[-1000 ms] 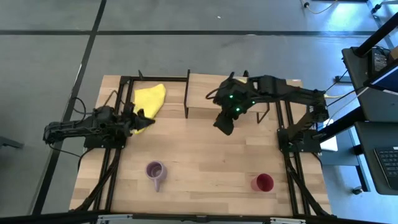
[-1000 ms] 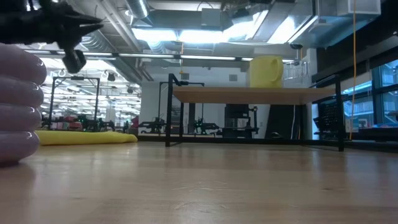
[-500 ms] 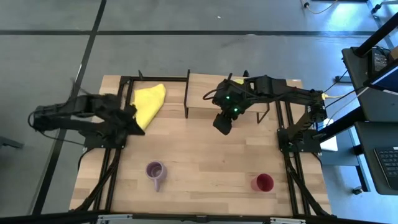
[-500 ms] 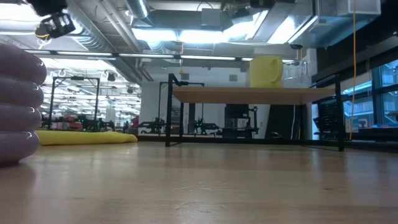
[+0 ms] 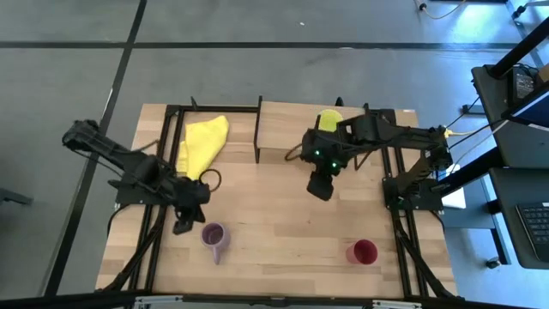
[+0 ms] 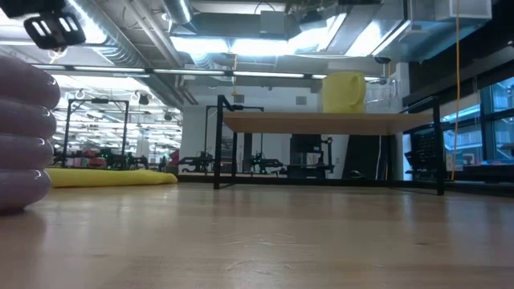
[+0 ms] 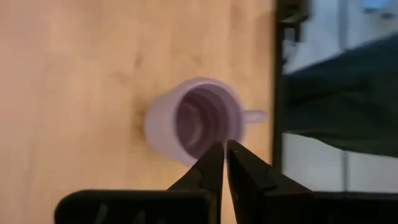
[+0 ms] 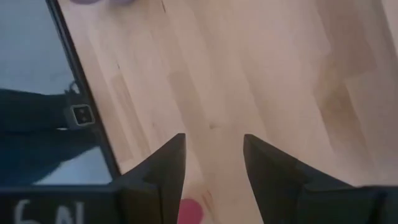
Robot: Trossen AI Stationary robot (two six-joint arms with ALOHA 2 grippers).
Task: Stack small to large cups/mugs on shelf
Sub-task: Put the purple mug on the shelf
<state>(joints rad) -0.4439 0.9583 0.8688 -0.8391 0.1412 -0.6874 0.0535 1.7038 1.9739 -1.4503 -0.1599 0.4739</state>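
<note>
A lilac mug (image 5: 214,234) stands upright on its base on the table near the front left; it also shows in the low view (image 6: 24,136) and the left wrist view (image 7: 194,119). My left gripper (image 5: 182,225) is shut and hovers just left of the mug, its tips (image 7: 222,152) short of the mug's rim. My right gripper (image 5: 322,190) is open and empty above bare table in front of the shelf (image 5: 283,129). A yellow-green mug (image 5: 328,120) stands on the shelf. A dark red cup (image 5: 363,251) stands at the front right. A clear glass (image 6: 383,92) stands beside the yellow-green mug.
A yellow cloth (image 5: 206,142) lies at the back left, beside the shelf's black legs (image 5: 259,146). Black frame rails (image 5: 156,232) run along both table sides. Bare wood lies between the lilac mug and the red cup.
My left gripper has swung from beside the yellow cloth toward the table's near edge and now stands by the lilac mug. My right gripper has drawn back from the shelf toward the near edge, uncovering the yellow-green mug. The cups have not moved.
</note>
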